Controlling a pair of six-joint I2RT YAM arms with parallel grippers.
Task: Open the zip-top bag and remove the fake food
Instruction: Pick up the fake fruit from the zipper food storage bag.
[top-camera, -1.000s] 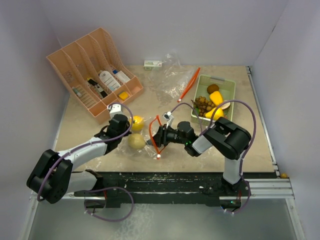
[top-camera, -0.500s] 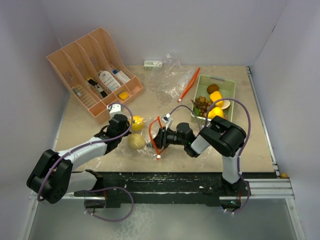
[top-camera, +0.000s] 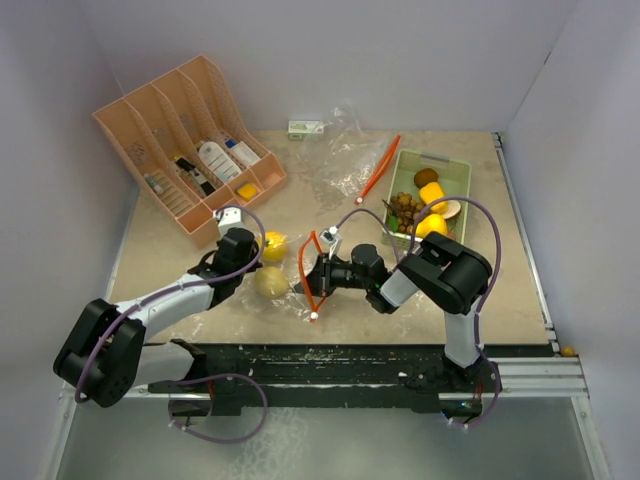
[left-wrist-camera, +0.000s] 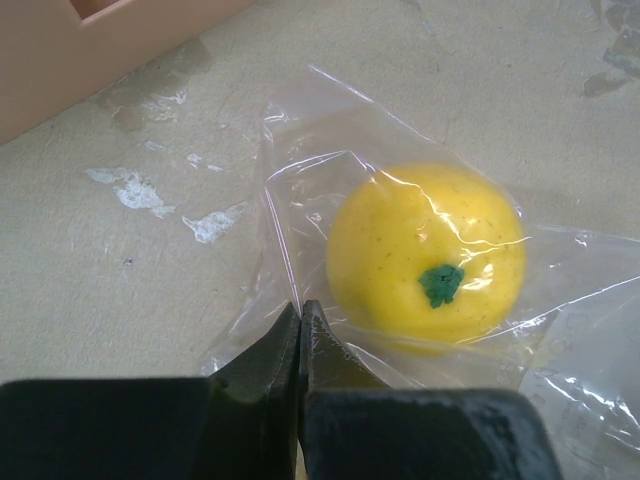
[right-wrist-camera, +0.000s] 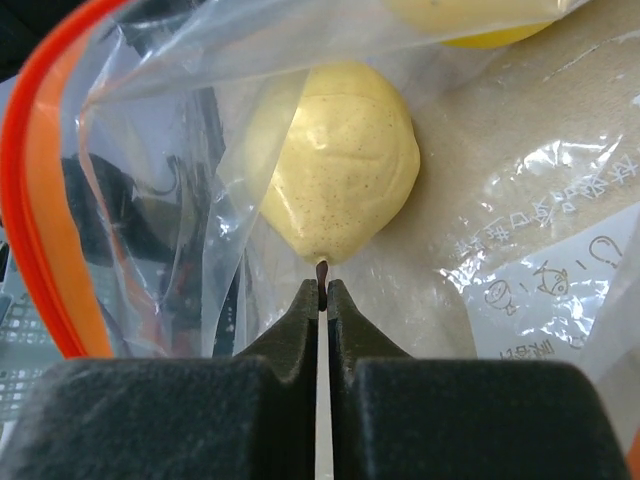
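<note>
The clear zip-top bag (top-camera: 304, 262) lies crumpled left of centre, its orange-rimmed mouth gaping rightward, a glossy yellow lemon (left-wrist-camera: 425, 255) under its film at the far end, a paler speckled fruit (right-wrist-camera: 340, 170) nearer.

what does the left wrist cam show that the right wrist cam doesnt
Only left wrist: a lemon with a green stem mark, the rack corner, and the left gripper pinched shut on the bag.
Only right wrist: a pale fruit with its brown stem nipped by the right gripper, the orange zip, and a printed label.
Both: the clear bag and the table. The yellow piece at the top of the right wrist view may be that lemon; I cannot tell.
</note>
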